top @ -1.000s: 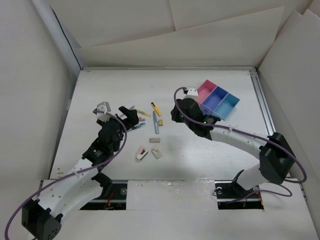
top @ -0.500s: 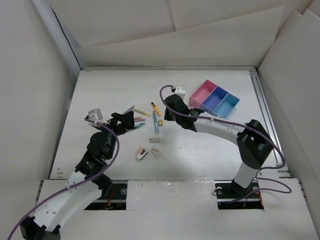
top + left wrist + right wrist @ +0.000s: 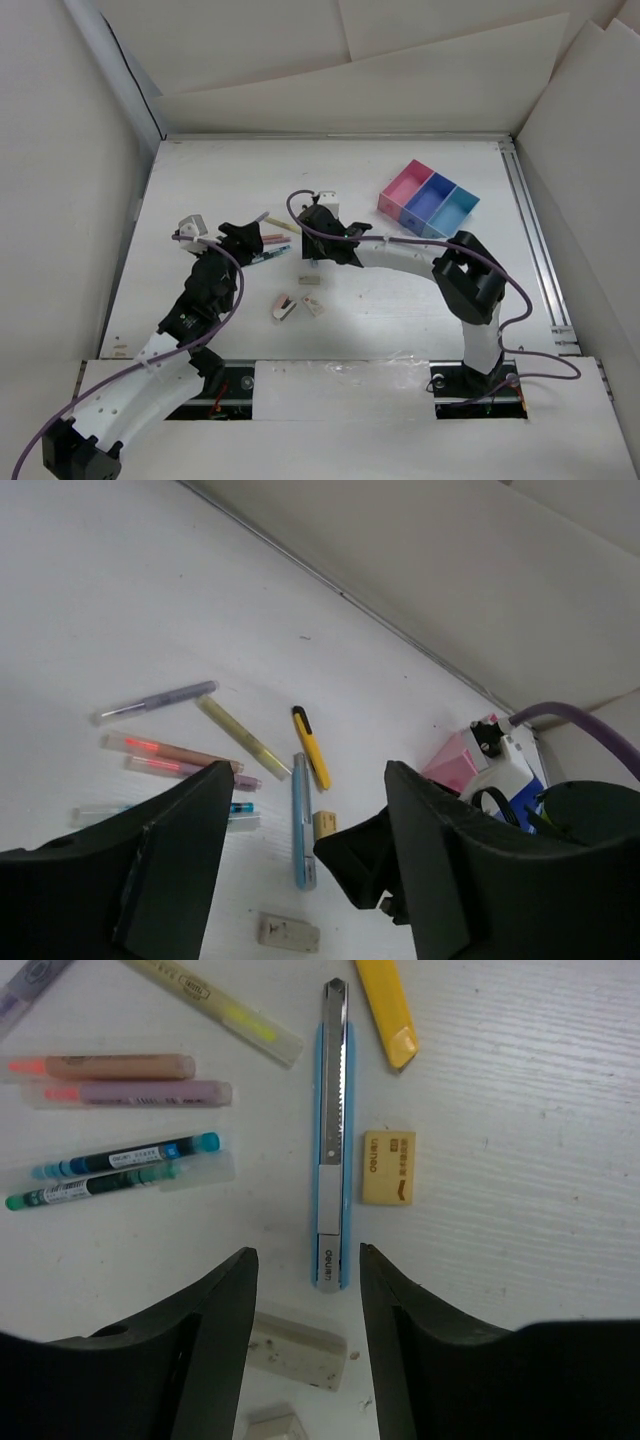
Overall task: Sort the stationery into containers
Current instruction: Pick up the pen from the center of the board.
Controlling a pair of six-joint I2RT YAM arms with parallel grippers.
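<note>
Stationery [image 3: 333, 1130] lay scattered on the table [image 3: 400, 300], well apart from the containers [image 3: 428, 201], which looked empty, so sorting seemed barely begun. Left gripper [image 3: 305, 780] and right gripper [image 3: 305, 1260] hovered by it, fingers spread, holding nothing.

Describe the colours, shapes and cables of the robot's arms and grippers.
The left arm and right arm have white links and black joints. A purple cable loops along each. The left gripper and right gripper each have two broad black fingers.
</note>
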